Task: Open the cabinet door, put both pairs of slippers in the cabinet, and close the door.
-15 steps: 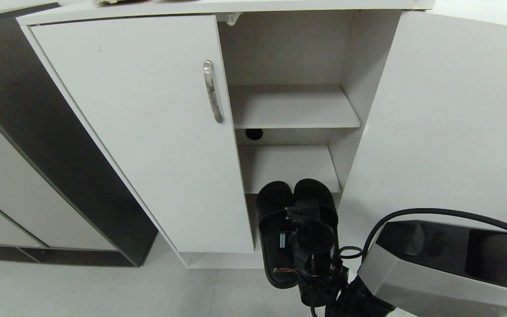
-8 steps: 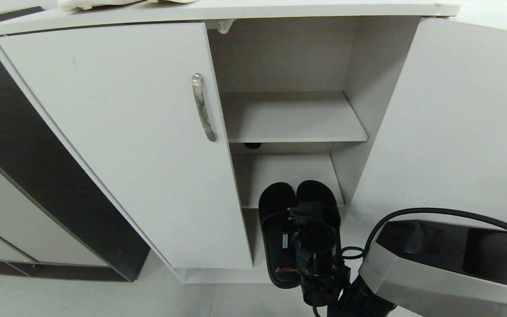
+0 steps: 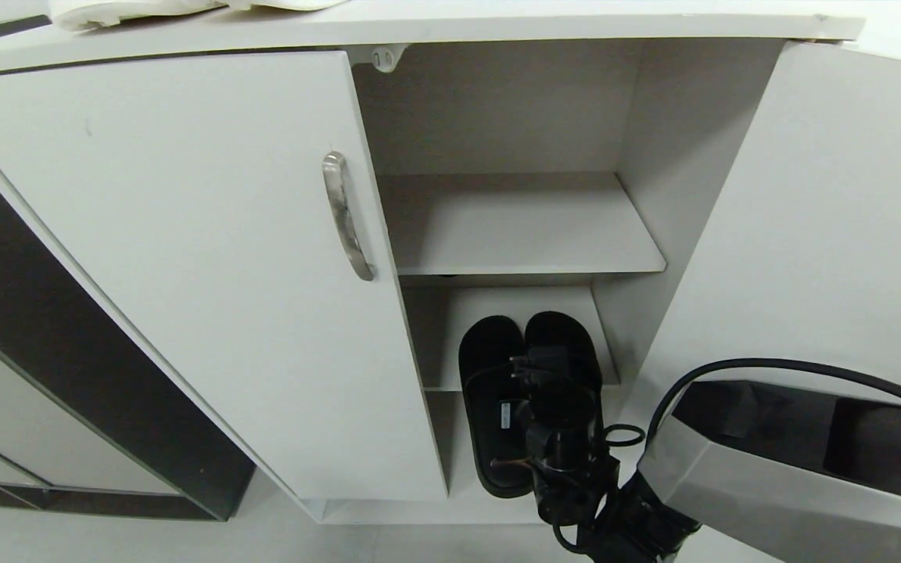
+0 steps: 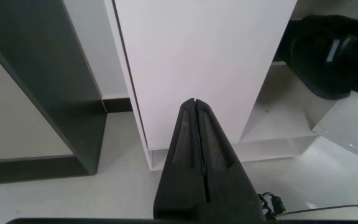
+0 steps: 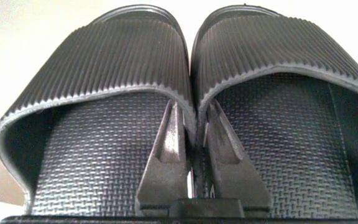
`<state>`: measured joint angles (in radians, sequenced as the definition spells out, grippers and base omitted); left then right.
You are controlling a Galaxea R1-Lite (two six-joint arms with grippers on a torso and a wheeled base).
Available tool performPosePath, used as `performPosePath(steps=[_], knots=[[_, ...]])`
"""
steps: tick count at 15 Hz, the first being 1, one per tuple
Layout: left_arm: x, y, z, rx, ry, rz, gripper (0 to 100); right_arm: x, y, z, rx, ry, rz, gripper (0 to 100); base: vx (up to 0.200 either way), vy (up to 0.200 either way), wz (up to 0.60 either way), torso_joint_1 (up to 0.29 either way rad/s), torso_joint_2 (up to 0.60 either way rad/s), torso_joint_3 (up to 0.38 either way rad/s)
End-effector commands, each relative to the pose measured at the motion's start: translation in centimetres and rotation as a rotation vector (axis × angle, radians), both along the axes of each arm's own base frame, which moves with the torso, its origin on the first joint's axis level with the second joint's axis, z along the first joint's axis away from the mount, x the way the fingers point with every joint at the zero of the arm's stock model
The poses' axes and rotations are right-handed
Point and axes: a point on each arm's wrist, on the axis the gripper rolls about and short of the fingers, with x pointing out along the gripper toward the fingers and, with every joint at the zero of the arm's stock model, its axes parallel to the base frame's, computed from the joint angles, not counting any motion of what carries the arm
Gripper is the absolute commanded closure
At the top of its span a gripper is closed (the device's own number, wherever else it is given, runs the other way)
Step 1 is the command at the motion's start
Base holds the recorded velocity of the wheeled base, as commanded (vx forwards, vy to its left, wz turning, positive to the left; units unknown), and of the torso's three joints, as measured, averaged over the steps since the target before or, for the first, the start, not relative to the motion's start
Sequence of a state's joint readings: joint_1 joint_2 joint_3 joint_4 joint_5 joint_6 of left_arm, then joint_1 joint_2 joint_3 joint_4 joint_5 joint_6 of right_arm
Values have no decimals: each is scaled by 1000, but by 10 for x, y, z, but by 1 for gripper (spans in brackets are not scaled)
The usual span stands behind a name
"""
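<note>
No writing, number or sign can be read anywhere. One small pale label [image 3: 504, 414] sits on the insole of the black slipper [image 3: 486, 446] nearer the closed door, at about 5 o'clock from that door's handle [image 3: 347, 216]. Its print is too small to make out.

The cabinet [image 3: 497, 27] has room in its right half above the upper shelf [image 3: 521, 227] — black slippers [image 3: 497, 375] crowd the lower shelf [image 3: 439, 344]'s front edge, the shut left door [image 3: 184, 258] blocks the rest.
</note>
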<state>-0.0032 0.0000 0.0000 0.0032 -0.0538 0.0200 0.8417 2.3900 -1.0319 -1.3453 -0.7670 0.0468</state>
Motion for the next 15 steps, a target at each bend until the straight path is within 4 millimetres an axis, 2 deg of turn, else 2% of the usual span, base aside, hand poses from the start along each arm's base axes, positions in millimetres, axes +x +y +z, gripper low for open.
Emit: performPosePath(steps=[1,7,12,15], knots=[[0,0,0,-2,2,0,100,24,0,4,12,-11,-35,100,0,0,0,0,0,0],[0,0,0,-2,2,0,100,69,12,-4,10,-10,-64,100,0,0,0,0,0,0],[0,0,0,-2,2,0,100,101,28,21,19,-42,-72,100,0,0,0,0,0,0],[0,0,0,-2,2,0,100,116,34,18,20,-58,-81,100,0,0,0,0,0,0]])
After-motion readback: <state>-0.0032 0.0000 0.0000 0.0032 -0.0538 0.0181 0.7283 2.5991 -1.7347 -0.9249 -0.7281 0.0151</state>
